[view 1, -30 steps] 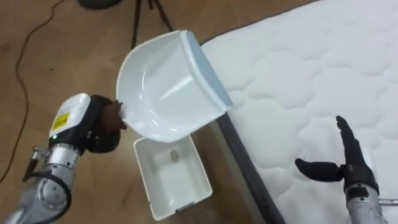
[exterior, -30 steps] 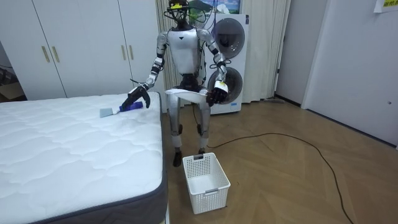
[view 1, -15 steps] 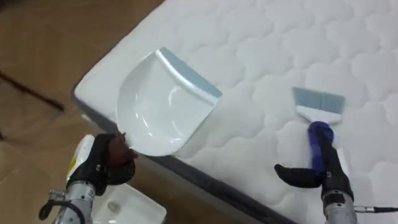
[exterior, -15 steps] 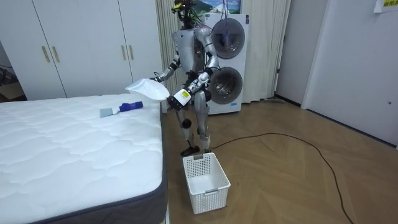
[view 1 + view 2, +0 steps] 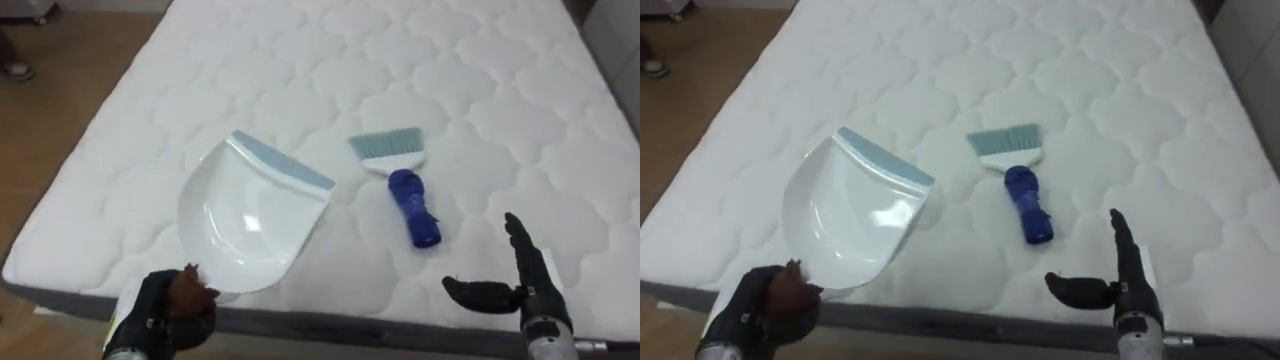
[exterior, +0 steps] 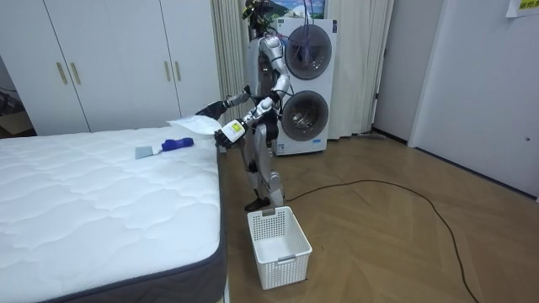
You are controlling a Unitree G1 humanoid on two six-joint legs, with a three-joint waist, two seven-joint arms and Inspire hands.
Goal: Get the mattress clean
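A white dustpan point(image 5: 250, 225) with a pale blue lip hangs tilted over the near part of the white mattress point(image 5: 300, 60). My left hand point(image 5: 175, 310) is shut on its handle at the lower left. A brush point(image 5: 405, 185) with a blue handle and pale bristles lies flat on the mattress, just right of the pan. My right hand point(image 5: 525, 285) is open at the lower right, near the bed's edge, a short way from the brush handle and holding nothing. In the room view I stand at the bed's side, leaning towards it.
A white slatted basket point(image 6: 280, 246) stands on the wooden floor beside the bed, to my left. Stacked washing machines point(image 6: 303, 84) and white wardrobes point(image 6: 109, 59) line the back wall. The dark bed edge point(image 5: 400, 335) runs below my hands.
I have turned from the basket to the bed. The dustpan has swung from above the basket to over the mattress. The right hand stays open near the brush.
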